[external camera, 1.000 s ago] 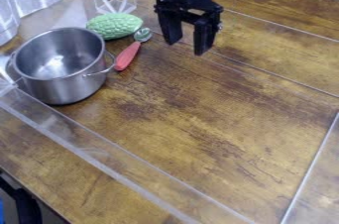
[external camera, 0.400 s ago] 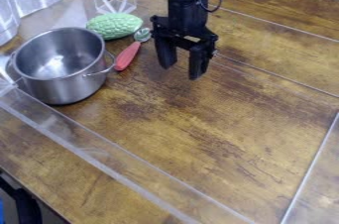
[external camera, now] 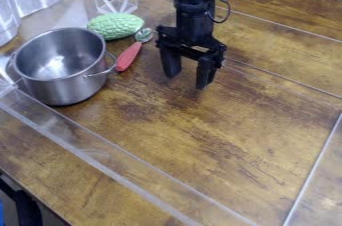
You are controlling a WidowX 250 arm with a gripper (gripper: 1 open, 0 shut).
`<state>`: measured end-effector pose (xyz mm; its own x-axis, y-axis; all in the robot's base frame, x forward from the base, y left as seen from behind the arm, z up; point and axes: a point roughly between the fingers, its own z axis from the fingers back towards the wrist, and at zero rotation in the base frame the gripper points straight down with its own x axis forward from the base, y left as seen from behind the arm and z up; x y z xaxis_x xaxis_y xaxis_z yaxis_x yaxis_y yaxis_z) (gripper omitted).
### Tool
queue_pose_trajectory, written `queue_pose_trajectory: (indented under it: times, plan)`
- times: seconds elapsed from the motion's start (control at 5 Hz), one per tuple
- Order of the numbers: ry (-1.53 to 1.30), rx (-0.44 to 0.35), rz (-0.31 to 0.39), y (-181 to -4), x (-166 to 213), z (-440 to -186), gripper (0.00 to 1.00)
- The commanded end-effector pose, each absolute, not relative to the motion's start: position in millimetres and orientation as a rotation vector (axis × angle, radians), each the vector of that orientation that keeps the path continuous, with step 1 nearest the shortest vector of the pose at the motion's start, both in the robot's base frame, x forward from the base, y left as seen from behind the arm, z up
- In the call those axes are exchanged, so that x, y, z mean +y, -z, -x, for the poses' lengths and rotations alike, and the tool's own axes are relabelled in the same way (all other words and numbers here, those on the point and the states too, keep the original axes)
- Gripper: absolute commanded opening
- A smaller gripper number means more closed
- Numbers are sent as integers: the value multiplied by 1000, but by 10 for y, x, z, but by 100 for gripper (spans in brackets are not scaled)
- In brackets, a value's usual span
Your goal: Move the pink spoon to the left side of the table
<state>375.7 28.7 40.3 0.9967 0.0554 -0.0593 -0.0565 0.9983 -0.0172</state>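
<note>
The pink spoon [external camera: 130, 54] lies flat on the table [external camera: 227, 130], its red handle pointing toward the steel pot and its grey end [external camera: 143, 36] near the green scrubber. My gripper [external camera: 187, 74] hangs on the black arm to the right of the spoon, low over the wood, fingers pointing down. It is open and empty, with a clear gap between the two black fingers [external camera: 170, 66]. It is apart from the spoon, a short way to its right.
A steel pot [external camera: 58, 64] stands at the left, just beside the spoon's handle. A green knobbly scrubber [external camera: 115, 25] lies behind the spoon. Clear plastic strips [external camera: 120, 160] cross the tabletop at front and right.
My gripper has come down and toward the front, from just right of the spoon's far end to low over the wood. It stays open. The spoon has not moved.
</note>
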Motion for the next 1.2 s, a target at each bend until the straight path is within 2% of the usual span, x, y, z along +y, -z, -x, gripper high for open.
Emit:
queue_pose_trajectory:
  times: [0.0, 0.4, 0.8, 1.0]
  plan:
    - [-160, 6, 12, -617, 501, -3886, 100]
    - [-58, 1, 21, -832, 714, -3844, 100]
    - [-86, 2, 27, -668, 936, -3751, 100]
    - [-135, -14, 36, -690, 1057, -3676, 100]
